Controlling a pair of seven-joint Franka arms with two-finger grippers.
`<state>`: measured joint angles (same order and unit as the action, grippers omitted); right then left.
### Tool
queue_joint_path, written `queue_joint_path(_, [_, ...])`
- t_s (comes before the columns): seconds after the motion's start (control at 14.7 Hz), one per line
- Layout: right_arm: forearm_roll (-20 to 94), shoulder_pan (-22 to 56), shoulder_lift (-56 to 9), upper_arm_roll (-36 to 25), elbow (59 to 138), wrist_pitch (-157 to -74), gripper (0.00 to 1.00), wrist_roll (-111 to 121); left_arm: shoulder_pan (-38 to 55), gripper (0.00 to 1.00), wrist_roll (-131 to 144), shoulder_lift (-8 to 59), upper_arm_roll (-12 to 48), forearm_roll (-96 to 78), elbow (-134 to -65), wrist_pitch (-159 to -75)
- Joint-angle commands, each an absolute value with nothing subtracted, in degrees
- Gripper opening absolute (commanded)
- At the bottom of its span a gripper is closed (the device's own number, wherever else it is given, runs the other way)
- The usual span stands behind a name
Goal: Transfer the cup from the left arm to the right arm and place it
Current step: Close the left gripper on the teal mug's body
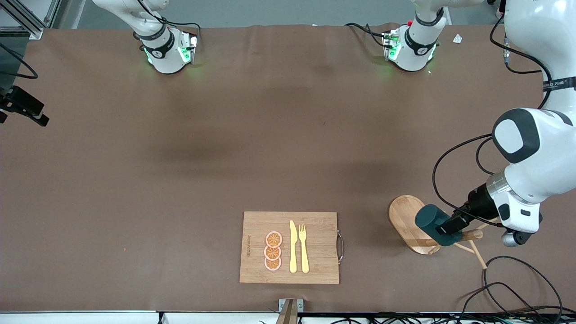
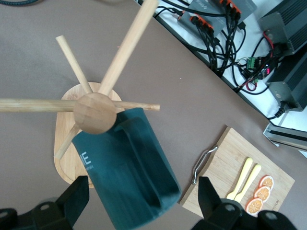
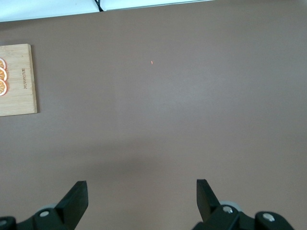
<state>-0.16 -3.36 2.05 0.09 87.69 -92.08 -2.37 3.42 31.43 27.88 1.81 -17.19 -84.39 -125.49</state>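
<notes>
The cup hangs on a peg of the wooden mug stand, at the left arm's end of the tabletop. The left gripper is at the cup with its fingers spread wide, one on each side of the cup; whether they touch it cannot be told. Part of the stand's base is hidden under the cup. A cutting board lies near the tabletop's edge closest to the front camera, carrying orange slices, a knife and a fork. Broad bare tabletop stretches from the board toward the right arm's end. The right gripper hangs over this bare stretch, fingers released and empty; the arm waits. In the front view only its fingertips show.
</notes>
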Motion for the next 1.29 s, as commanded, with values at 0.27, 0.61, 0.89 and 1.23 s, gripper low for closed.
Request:
queue_joint_path(0.27, [0.62,-4.66,2.37,0.88,88.07,-91.76,1.00,-1.94,1.59,1.00,33.48,29.00,1.58,-23.46,-83.85,-126.21])
queue_joint_path(0.61, [-1.40,-4.75,2.55,0.79,87.98,-87.72,1.00,-1.23,0.97,1.00,38.04,29.79,1.49,-25.31,-83.94,-126.21])
queue_joint_path(0.89, [-1.14,-4.66,2.55,0.79,87.98,-86.75,1.00,-1.32,0.88,1.00,39.99,30.32,1.58,-25.40,-83.85,-126.21])
queue_joint_path(1.23, [-0.62,-4.92,2.37,0.62,88.24,-87.19,1.00,2.55,1.31,1.00,40.34,31.38,1.58,-28.83,-83.85,-126.21])
